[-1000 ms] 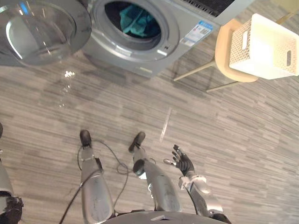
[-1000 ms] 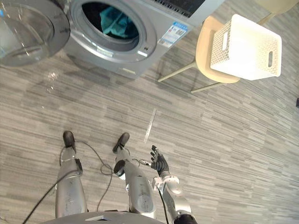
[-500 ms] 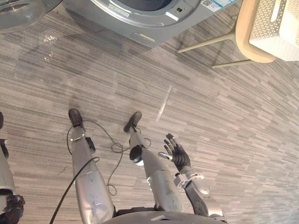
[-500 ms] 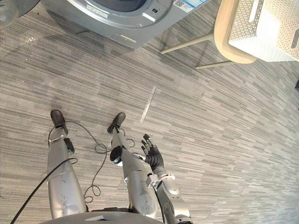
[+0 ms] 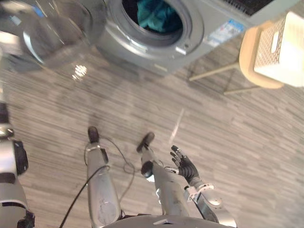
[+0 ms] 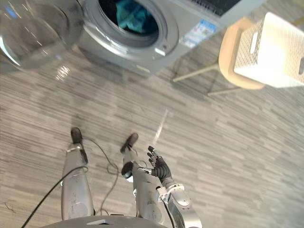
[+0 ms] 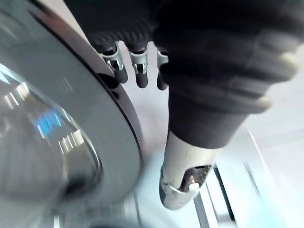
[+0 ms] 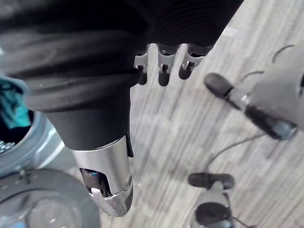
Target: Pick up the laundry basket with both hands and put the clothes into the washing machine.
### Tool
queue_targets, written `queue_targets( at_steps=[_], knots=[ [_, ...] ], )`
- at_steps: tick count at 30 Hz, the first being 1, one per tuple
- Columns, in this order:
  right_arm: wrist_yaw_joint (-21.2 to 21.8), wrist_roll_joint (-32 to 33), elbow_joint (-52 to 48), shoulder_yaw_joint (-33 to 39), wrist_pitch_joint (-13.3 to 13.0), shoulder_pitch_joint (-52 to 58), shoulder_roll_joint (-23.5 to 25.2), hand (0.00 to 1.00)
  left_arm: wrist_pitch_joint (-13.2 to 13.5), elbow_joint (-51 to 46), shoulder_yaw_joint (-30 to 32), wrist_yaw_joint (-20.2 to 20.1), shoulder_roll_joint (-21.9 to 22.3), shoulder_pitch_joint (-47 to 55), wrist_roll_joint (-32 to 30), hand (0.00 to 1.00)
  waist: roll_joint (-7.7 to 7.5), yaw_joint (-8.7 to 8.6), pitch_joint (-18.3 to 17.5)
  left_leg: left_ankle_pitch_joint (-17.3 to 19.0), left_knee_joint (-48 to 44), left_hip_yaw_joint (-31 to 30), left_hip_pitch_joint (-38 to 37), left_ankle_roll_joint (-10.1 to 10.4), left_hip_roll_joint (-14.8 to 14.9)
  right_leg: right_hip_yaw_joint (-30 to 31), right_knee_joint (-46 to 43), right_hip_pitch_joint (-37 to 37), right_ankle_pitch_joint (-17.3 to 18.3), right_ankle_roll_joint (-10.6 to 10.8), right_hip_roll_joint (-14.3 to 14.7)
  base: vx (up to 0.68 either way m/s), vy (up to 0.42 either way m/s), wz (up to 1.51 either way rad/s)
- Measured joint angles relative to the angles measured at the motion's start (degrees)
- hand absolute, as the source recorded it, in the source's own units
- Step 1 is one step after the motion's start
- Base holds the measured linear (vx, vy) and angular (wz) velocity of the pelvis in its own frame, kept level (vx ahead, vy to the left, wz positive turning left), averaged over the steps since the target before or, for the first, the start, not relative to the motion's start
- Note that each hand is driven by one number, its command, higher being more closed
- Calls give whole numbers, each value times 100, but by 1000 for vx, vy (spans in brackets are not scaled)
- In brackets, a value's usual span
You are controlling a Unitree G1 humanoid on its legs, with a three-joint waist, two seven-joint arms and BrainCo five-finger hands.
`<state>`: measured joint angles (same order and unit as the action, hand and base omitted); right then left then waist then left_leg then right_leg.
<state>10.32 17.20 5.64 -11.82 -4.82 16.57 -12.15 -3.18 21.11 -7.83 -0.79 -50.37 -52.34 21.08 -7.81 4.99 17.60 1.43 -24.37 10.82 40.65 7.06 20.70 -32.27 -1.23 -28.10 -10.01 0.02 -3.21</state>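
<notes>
The laundry basket (image 5: 280,47) sits on a chair (image 5: 248,64) just to the right of the washing machine (image 5: 209,23), well apart from both robot hands and touched by neither. The right robot hand (image 5: 185,166) hangs over the floor out in front of the washing machine, fingers spread and straight, holding nothing; its own wrist view shows the same relaxed row of fingers with the thumb apart. The left robot hand (image 7: 185,161) is up close to the washing machine's open door (image 5: 57,33), its fingers loose and empty beside the door's dark rim.

The basket is a white, box-shaped plastic one with lattice-pierced walls and a slot handle cut in its side. The chair has a rounded pale seat and thin pale legs. The clothes (image 5: 159,14), a crumpled teal bundle, lie inside the washing machine's dark drum. The machine is a silver-grey front loader with a round port ringed in smooth metal; its door is a domed glass disc in a grey frame, swung out to the machine's left. The floor (image 5: 237,142) is grey with fine streaked plank lines.

Half a second ago the head camera looked lower, cutting off the drum and most of the basket; the view has since tilted back up. The basket, chair and clothes lie as they did a second ago, and the right robot hand is as open as it was then.
</notes>
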Motion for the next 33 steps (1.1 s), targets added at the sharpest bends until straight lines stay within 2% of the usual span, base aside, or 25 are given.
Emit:
queue_targets(
  at_steps=[1,3,4,6,7,9,11,14,15,16,18,19,20,21,23,25,26,28,30,33],
  knots=[
    [3,-164,27,-69,-35,-2,-18,0,109,-851,-1572,-408,236,509,767,0,137,-80,-241,63,78,180,-351,-101,-178,84,-156,162,61,88,-240,105,244,9],
    [39,-192,178,-212,-77,-78,-68,0,153,-1346,-2636,-652,699,960,1248,0,255,-233,-386,136,144,325,-628,-175,-309,198,-280,286,114,162,-412,65,212,-8],
    [53,-202,465,-359,-135,-232,-79,0,166,-1694,-3464,-835,1165,1363,1661,0,320,-443,-439,211,175,418,-857,-194,-411,342,-413,339,178,222,-543,39,185,-23],
    [54,-318,1028,-498,-148,-475,-76,0,160,-2057,-4075,-957,1570,1771,2164,0,327,-712,-441,262,363,561,-1141,-148,-542,496,-513,367,244,258,-658,10,102,-26],
    [50,-411,1438,-524,-140,-566,-76,0,155,-2210,-4317,-975,1800,1888,2421,0,356,-785,-445,229,530,638,-1337,-157,-622,568,-518,428,287,243,-699,14,50,-15],
    [45,-421,1866,-580,-115,-614,-86,0,154,-2286,-4525,-964,2122,1897,2704,0,469,-818,-496,150,694,651,-1567,-114,-691,592,-512,583,285,244,-714,34,12,2],
    [52,-645,2237,-606,-114,-654,-88,0,155,-2286,-4654,-940,2695,1868,2983,0,693,-867,-662,11,1030,668,-1976,-131,-799,586,-456,868,312,285,-740,48,10,12],
    [80,-785,2298,-592,-124,-658,-89,0,162,-2324,-4593,-919,3057,1828,3178,0,979,-857,-1025,-186,1540,768,-2336,-131,-943,593,-242,1054,266,342,-751,64,24,1],
    [87,-815,2311,-576,-125,-657,-88,0,160,-2388,-4521,-910,3044,1829,3166,0,1022,-845,-1078,-228,1648,787,-2412,-129,-972,593,-190,1107,249,352,-750,88,28,-3],
    [98,-824,2358,-503,-126,-644,-77,0,159,-2616,-4214,-869,2931,1886,3132,0,1088,-843,-1125,-292,1803,802,-2579,-137,-1005,580,-124,1228,234,365,-740,63,19,-3],
    [106,-856,2452,-311,-128,-563,-32,0,211,-3213,-3207,-744,2658,2324,2913,0,1144,-864,-1171,-340,1970,806,-2815,-116,-1020,529,-30,1431,210,385,-695,70,7,0],
    [120,-862,2485,-159,-133,-463,36,0,301,-3617,-2250,-665,2568,2764,2717,0,1135,-865,-1191,-344,2037,808,-2959,-109,-1017,503,61,1580,200,398,-644,61,-8,3],
    [132,-861,2493,-84,-140,-411,60,0,398,-3732,-1776,-609,2582,2966,2608,0,1130,-865,-1222,-351,2074,800,-3008,-97,-1019,495,104,1638,196,403,-635,66,7,9],
    [188,-870,2608,18,-169,-274,66,0,577,-3791,-678,-447,2746,3303,2340,0,1096,-793,-1398,-382,2163,779,-3027,-80,-1040,473,213,1690,164,415,-612,94,21,13],
    [210,-1017,2748,154,-162,-207,99,0,669,-3758,384,-247,3005,3568,1984,0,1066,-706,-1404,-393,2197,744,-3147,-84,-1071,444,338,1883,125,430,-600,84,26,14],
    [289,-1163,2790,550,-159,-102,276,0,784,-3867,2069,188,3613,4253,909,0,1060,-656,-1419,-396,2330,721,-3392,-90,-1138,401,441,2137,116,446,-618,66,45,12],
    [334,-1281,2812,635,-160,-83,326,0,855,-3881,2507,377,3800,4504,480,0,1048,-626,-1453,-400,2369,720,-3423,-95,-1164,395,461,2161,115,449,-631,41,41,8],
    [359,-1324,2828,710,-121,-59,337,0,882,-3874,2993,574,3997,5087,-78,0,1034,-513,-1462,-418,2441,697,-3449,-121,-1213,372,505,2195,101,473,-660,24,42,9],
    [421,-1348,2836,806,-89,-42,404,0,843,-3597,3253,649,4151,5622,-680,0,1002,-422,-1463,-417,2469,701,-3418,-122,-1253,389,588,2177,64,516,-677,19,48,3],
    [519,-1528,2680,876,94,-93,456,0,537,-2291,3732,667,4365,5763,-1373,0,898,-353,-1405,-390,2442,822,-3225,-79,-1254,542,589,1885,-9,502,-680,-22,28,-23]
  ],
)
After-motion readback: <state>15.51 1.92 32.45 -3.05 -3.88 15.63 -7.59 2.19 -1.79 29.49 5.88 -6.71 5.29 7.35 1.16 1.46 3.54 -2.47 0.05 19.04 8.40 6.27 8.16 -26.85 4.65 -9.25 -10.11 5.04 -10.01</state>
